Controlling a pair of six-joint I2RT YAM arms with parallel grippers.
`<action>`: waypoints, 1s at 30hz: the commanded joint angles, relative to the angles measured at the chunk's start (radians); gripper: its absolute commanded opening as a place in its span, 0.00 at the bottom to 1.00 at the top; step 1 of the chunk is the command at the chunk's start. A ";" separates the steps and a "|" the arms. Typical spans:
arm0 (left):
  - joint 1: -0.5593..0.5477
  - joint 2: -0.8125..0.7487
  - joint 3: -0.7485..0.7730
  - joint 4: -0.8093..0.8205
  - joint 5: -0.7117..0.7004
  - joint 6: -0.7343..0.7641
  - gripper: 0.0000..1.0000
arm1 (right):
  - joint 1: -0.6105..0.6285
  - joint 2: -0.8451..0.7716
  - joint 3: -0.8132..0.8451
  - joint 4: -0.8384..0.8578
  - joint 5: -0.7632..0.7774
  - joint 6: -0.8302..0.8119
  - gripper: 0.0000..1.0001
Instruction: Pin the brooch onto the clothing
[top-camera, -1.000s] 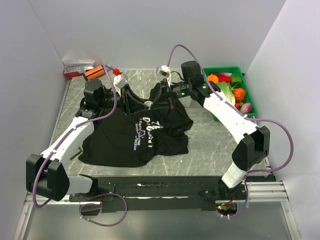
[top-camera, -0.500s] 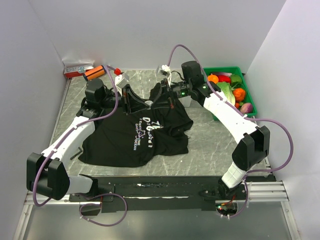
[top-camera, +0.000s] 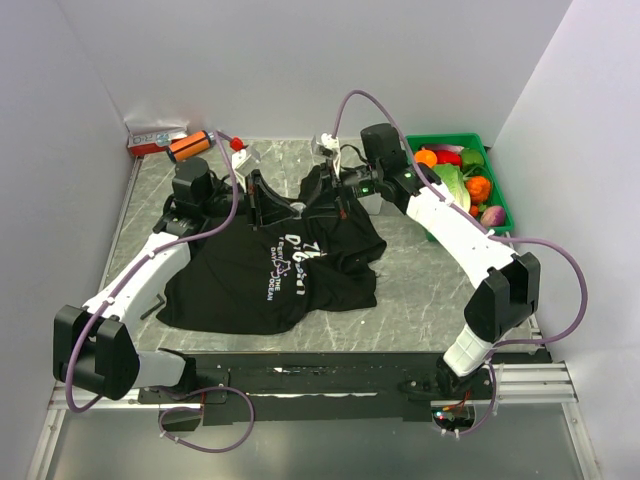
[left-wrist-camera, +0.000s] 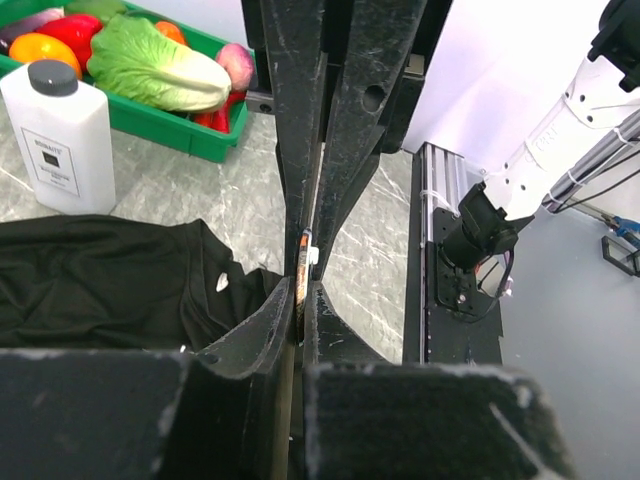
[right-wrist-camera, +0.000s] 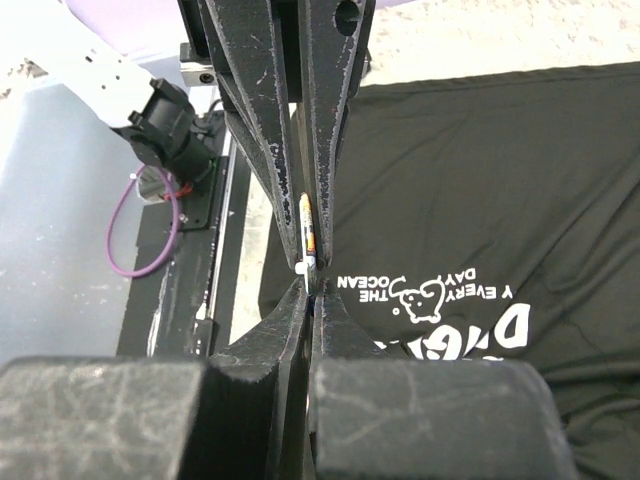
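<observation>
green bin: veg | L gripper, R gripper: thin piece pinched each

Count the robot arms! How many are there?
2. The left arm comes from the left, the right arm from the right, meeting above the black T-shirt. The left gripper and right gripper each pinch a small thin piece.

One black T-shirt, one green bin, one white bottle, one orange cylinder, two arms

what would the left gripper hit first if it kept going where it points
Can't tell what it would hit first; depth just past the left gripper is unclear.
</observation>
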 joint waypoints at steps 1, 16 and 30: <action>-0.017 0.018 0.040 0.000 -0.052 0.022 0.07 | 0.050 -0.060 0.047 -0.007 -0.013 -0.052 0.00; -0.037 0.044 0.094 -0.104 -0.230 0.061 0.01 | 0.104 -0.047 0.095 -0.053 0.040 -0.127 0.00; -0.077 0.041 0.170 -0.272 -0.264 0.301 0.10 | 0.118 0.010 0.125 -0.008 0.150 -0.043 0.00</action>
